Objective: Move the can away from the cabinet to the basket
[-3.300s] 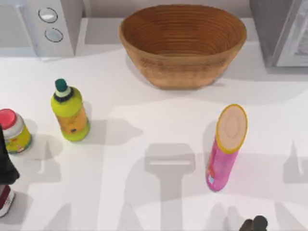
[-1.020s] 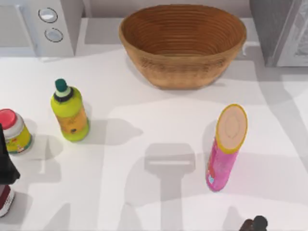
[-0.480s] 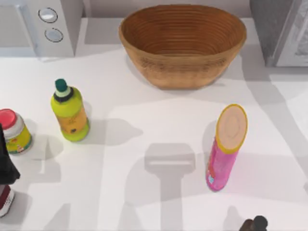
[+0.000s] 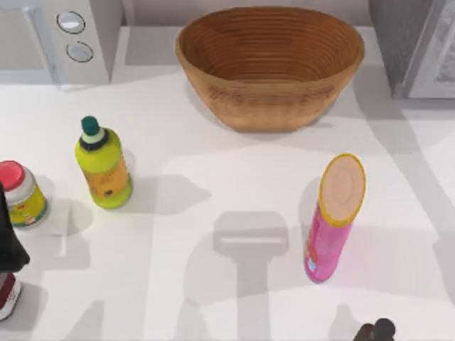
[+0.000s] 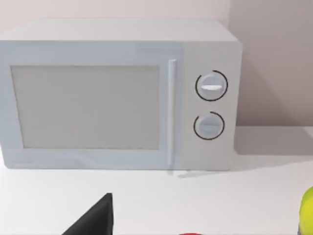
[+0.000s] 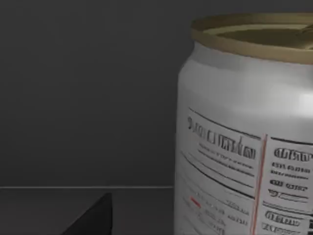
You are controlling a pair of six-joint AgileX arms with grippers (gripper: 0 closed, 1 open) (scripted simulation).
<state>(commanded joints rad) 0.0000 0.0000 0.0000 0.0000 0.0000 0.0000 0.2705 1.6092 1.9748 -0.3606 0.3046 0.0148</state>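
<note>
Step in hand, as I judge it: reaching for the can, grasp not yet made.

Right wrist view is dim. The can [image 6: 244, 132] stands upright, close in front of the right gripper [image 6: 95, 219] and off to one side of it rather than centred. It has a silver body, a gold rim and a label of fine print with a red line. Dark grey wall sits behind it and a dark floor under it, so it is likely inside or right against the cabinet [image 4: 416, 42]. One dark wedge of the gripper shows, apart from the can. Whether this gripper is open or closed, I cannot tell. Nothing looks gripped.

The left gripper [image 5: 95, 220] is idle, facing the microwave [image 5: 117, 95] and well apart from it. Open or closed, cannot tell. The left arm [image 4: 8, 245] is parked at the table's left edge beside the jar [image 4: 20, 193].

The basket [image 4: 270, 106] sits at the back middle of the table, well away from the right gripper. A pink tube [image 4: 333, 217] stands in front of it and a green bottle [image 4: 103, 165] further to the left.

Next move calls for:
- shifting the right gripper sideways to centre it on the can
- easing in so the can sits between the jaws, then clamping at mid-body
- lifting and backing out away from the cabinet
- carrying the can over to the basket, keeping clear of the tube, and releasing inside the rim
</note>
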